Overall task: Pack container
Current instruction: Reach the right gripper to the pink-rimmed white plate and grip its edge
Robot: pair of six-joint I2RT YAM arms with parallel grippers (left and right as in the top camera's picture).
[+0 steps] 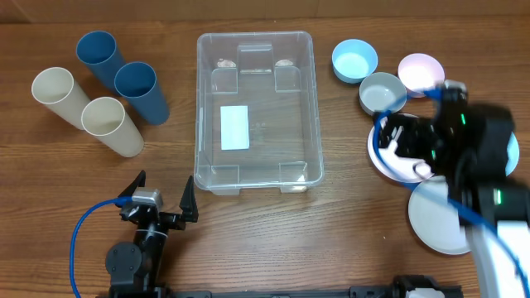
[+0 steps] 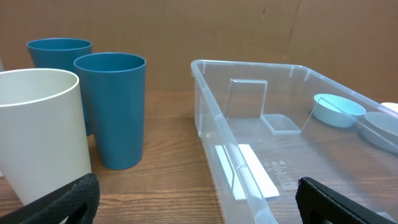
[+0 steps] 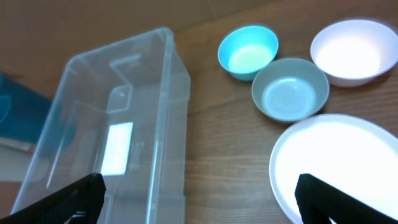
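**Gripper state.** The right gripper [image 3: 198, 193] is fully open and carries nothing. It hangs to the right of the container [image 1: 199, 108], over the white plate [image 3: 348, 155]. The left gripper [image 1: 165, 180] is also fully open and empty, in front of the container's front-left corner.

**Step in hand (judged).** Nothing is packed yet, and the first pick appears to be on the right side, either the white plate or the grey bowl [image 1: 383, 91] beside it.

1. A flat plate gives the fingers no side face. Take it by the rim, one finger over and one under, on the edge facing the container.
2. Lift clear of the container's right wall before crossing it.
3. Set the plate flat on the floor by the white label [image 1: 236, 127], leaving room for the taller items.
4. Keep the left gripper out of the container while the right arm is working over it.

**Container.** It stands at the centre of the table, upright, without a lid and empty.

**Inventory.**
- Cups, four, left of the container: two blue [image 1: 99, 51] [image 1: 141, 87] and two cream [image 1: 58, 91] [image 1: 108, 120].
- Bowls, three, beyond the container's far-right corner: light blue [image 1: 354, 60], grey and pink [image 1: 420, 70].
- Plates, three, right of the container: the white plate, a light blue one and a pale plate [image 1: 439, 217] nearer the front, partly hidden by the arm.
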